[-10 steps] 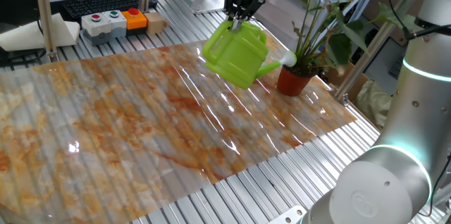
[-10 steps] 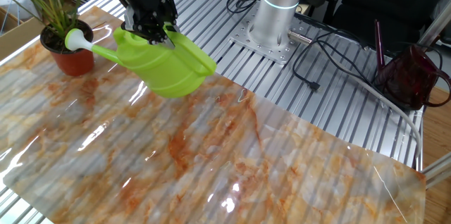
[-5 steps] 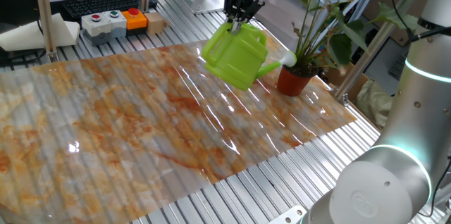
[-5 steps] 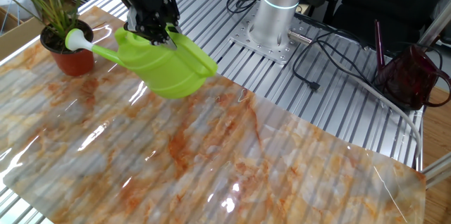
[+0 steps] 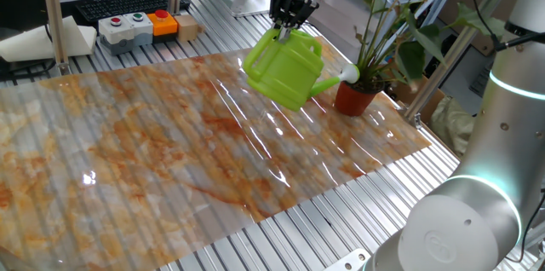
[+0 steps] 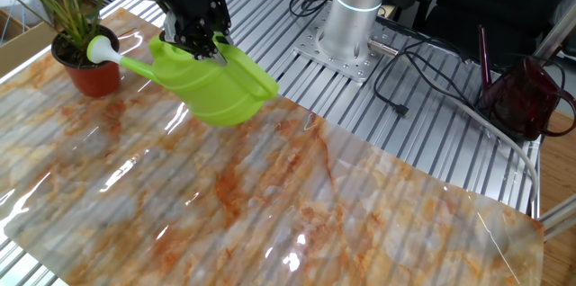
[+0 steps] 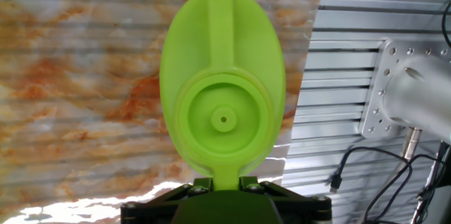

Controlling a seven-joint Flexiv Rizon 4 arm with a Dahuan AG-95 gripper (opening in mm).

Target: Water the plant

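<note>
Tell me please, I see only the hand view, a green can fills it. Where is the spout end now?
Observer: The white spout tip of the watering can sits at the rim of the plant's pot, just above the soil.
Operator: Is the can resting on the table?
Observer: No, it hangs in the air over the marbled table cover, tilted toward the plant.
Operator: How is it held?
Observer: The gripper is shut on the handle at the can's top.
</note>
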